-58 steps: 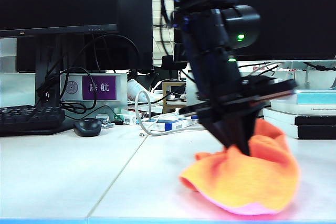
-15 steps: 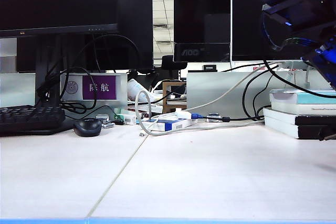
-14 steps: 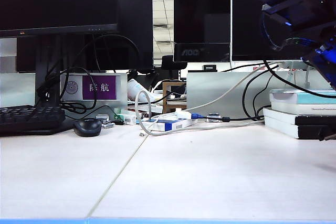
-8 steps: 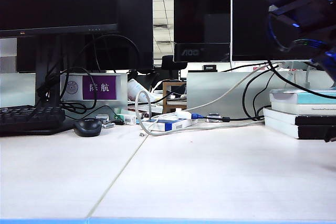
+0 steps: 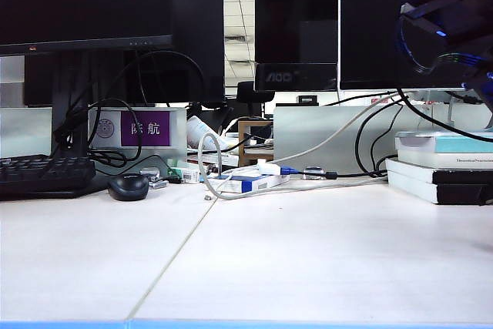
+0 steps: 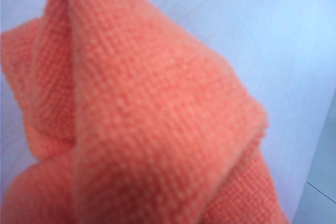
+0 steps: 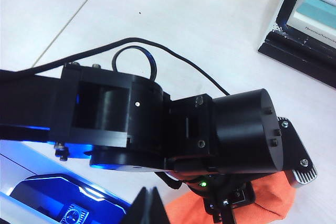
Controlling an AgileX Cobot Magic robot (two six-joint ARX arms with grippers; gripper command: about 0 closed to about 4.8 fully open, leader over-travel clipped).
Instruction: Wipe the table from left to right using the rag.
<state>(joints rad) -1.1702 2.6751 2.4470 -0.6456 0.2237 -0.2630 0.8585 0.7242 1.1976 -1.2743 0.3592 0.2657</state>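
Note:
No rag shows on the white table (image 5: 308, 252) in the exterior view, and neither gripper is there; only a dark arm link with cables (image 5: 443, 21) hangs at the upper right edge. The orange rag (image 6: 147, 119) fills the left wrist view, bunched close to the camera and hiding the fingers, with table (image 6: 278, 35) behind it. In the right wrist view the left arm's wrist (image 7: 210, 129) points down and my left gripper (image 7: 228, 211) is shut on the rag (image 7: 268, 203). My right gripper (image 7: 152, 207) is shut and empty, beside and above that arm.
A keyboard (image 5: 38, 171) and a black mouse (image 5: 128, 186) lie at the back left. Cables and small boxes (image 5: 239, 181) sit below the monitors. A stack of books (image 5: 443, 167) stands at the right, also in the right wrist view as books (image 7: 310, 30). A blue-lit device (image 7: 52, 203) lies below the arms.
Earlier the left gripper held the rag on the table at centre right; it has since gone out past the right edge. Over the last second the arm link at the upper right drifted slightly further right.

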